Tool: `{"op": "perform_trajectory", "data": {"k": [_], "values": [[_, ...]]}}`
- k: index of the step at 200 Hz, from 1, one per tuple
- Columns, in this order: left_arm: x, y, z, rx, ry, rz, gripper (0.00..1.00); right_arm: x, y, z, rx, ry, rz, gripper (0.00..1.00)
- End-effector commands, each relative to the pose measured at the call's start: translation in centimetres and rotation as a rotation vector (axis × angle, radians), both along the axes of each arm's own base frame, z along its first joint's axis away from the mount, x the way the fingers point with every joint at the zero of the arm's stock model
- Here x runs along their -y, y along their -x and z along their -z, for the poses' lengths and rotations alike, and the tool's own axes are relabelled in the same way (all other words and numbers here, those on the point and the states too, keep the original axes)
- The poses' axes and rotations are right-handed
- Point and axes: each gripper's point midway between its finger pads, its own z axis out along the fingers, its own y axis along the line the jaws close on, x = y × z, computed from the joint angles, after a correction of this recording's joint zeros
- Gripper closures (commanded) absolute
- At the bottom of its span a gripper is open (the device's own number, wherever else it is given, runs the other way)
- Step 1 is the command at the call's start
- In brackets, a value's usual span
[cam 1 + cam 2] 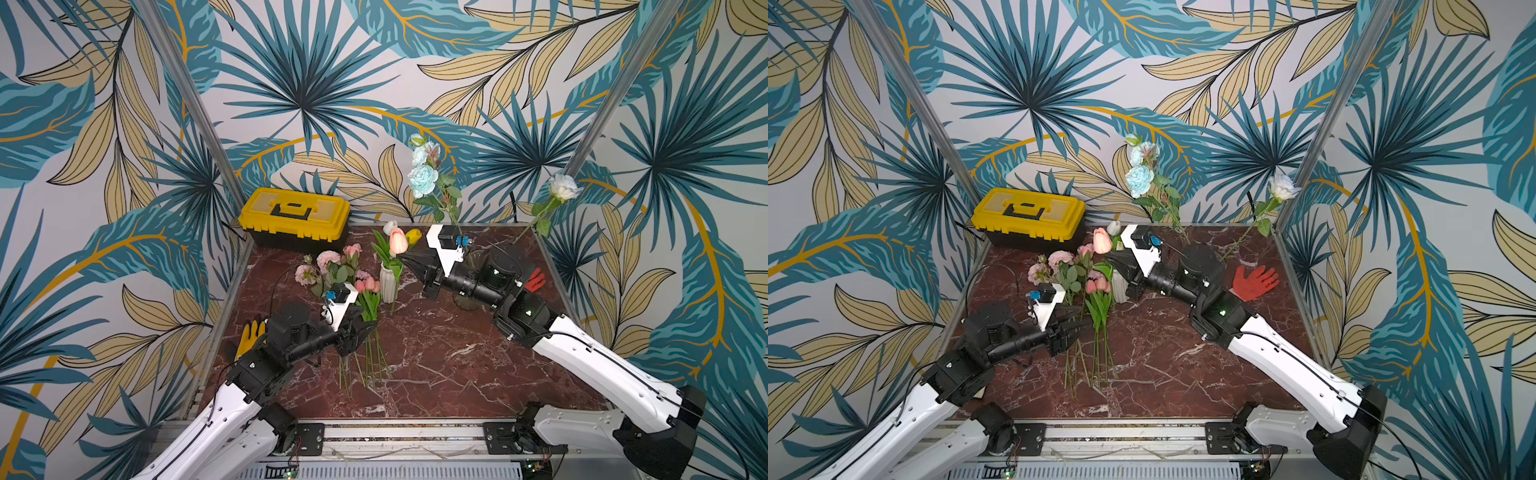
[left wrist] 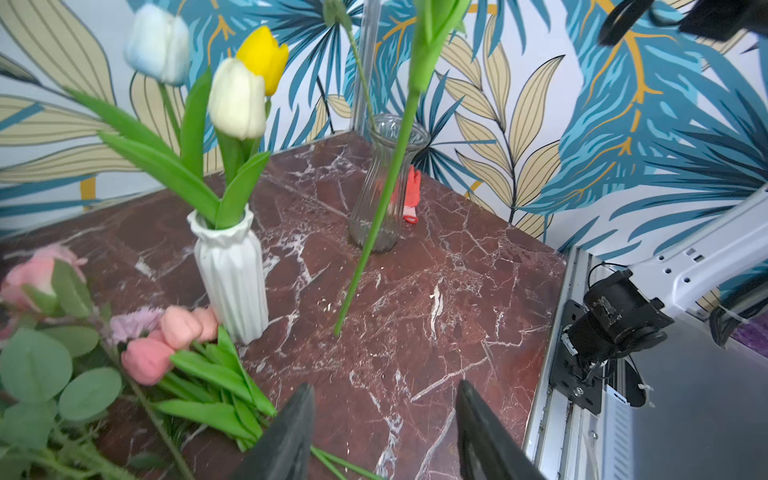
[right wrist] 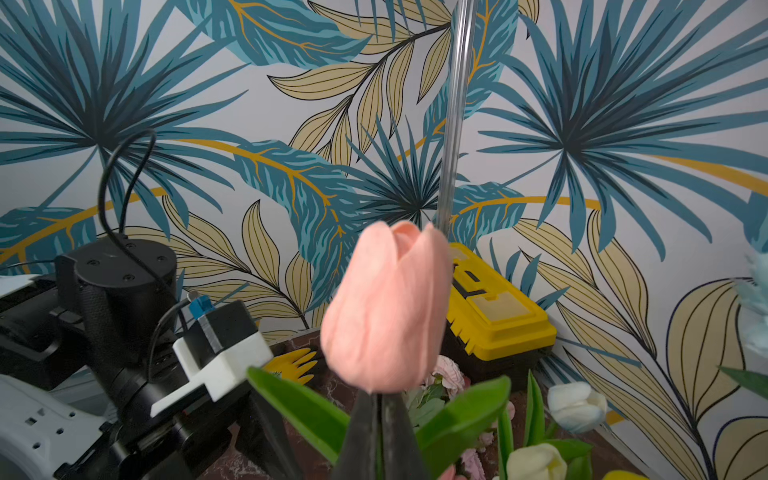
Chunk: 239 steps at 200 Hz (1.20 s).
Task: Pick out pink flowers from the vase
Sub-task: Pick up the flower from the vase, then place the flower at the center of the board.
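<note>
Fingers (image 3: pixel 360 440) pinch peach-pink tulip (image 3: pixel 386 307), petals closed.

A robotics lab test cell: the leafy wallpaper (image 1: pixel 303 83) is a printed backdrop hung on bare aluminium posts (image 1: pixel 195 112) around a small marble-patterned desk (image 1: pixel 457 353). Two white-and-black robot arms, the left arm (image 1: pixel 232 419) and the right arm (image 1: pixel 602 370), are bolted to a slotted metal rail (image 1: pixel 399 434) along the desk's front edge. Staged props sit about: artificial pink flowers (image 1: pixel 328 262), a yellow toolbox (image 1: pixel 295 218), a red glove (image 1: pixel 1254 282).
</note>
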Motion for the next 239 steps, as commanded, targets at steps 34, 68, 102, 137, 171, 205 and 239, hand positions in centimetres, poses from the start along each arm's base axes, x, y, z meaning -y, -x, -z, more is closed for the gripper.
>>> {"op": "perform_trajectory", "data": {"k": [34,68,102,137,171,205,239], "values": [[2.5,0.3,-2.9,0.170,0.097,0.151,0.44,0.2,3.0,-0.3,-0.020,-0.112,-0.123,1.00],[3.5,0.9,-2.8,0.175,0.116,0.230,0.44,0.6,3.6,-0.2,-0.035,-0.157,-0.143,1.00],[3.9,1.1,-2.3,0.164,0.108,0.261,0.48,0.8,4.2,-0.2,-0.056,-0.172,-0.163,1.00],[4.1,1.6,-1.6,0.180,0.088,0.303,0.54,0.9,4.3,-0.3,-0.083,-0.203,-0.172,1.00],[4.2,1.7,-1.1,0.173,0.083,0.316,0.71,1.0,4.5,-0.3,-0.094,-0.209,-0.179,1.00],[4.3,1.2,-0.7,0.161,0.074,0.295,0.88,1.0,4.7,-0.3,-0.106,-0.221,-0.187,1.00],[4.3,1.0,-0.8,0.152,0.077,0.291,0.95,1.0,4.8,-0.2,-0.120,-0.229,-0.197,1.00]]}}
